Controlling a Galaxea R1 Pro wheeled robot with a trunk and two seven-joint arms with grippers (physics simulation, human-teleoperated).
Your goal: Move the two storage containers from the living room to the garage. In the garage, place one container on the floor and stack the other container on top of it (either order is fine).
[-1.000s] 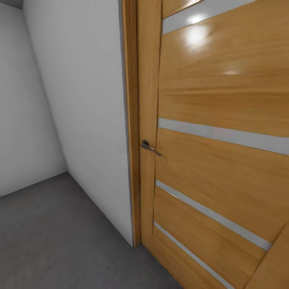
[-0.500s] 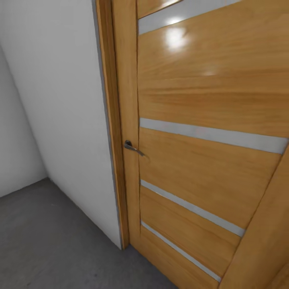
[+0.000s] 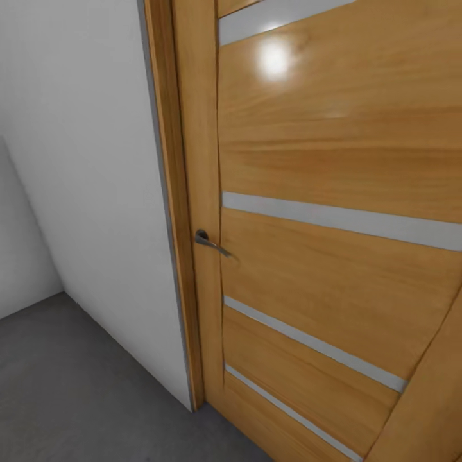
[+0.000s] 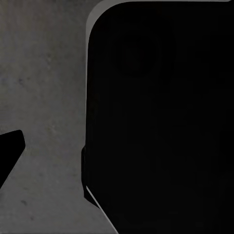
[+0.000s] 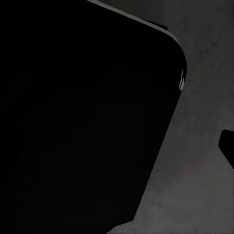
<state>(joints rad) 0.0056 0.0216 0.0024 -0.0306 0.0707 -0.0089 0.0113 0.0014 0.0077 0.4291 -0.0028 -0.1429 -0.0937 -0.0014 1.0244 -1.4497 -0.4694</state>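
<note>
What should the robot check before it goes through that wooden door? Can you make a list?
1. Wooden door shut against its frame: not ok, it needs opening.
2. Door handle in sight: ok.
3. White wall close on the robot's left side: cannot tell the gap.
4. Grey concrete floor in front looks bare: ok.
5. Storage containers in hand: cannot tell.
6. Grippers open or shut: cannot tell; both wrist views are mostly dark.

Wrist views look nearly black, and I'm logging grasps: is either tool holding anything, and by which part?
It cannot be told: a large black shape blocks both wrist views above the dark grey rough concrete floor.
</note>
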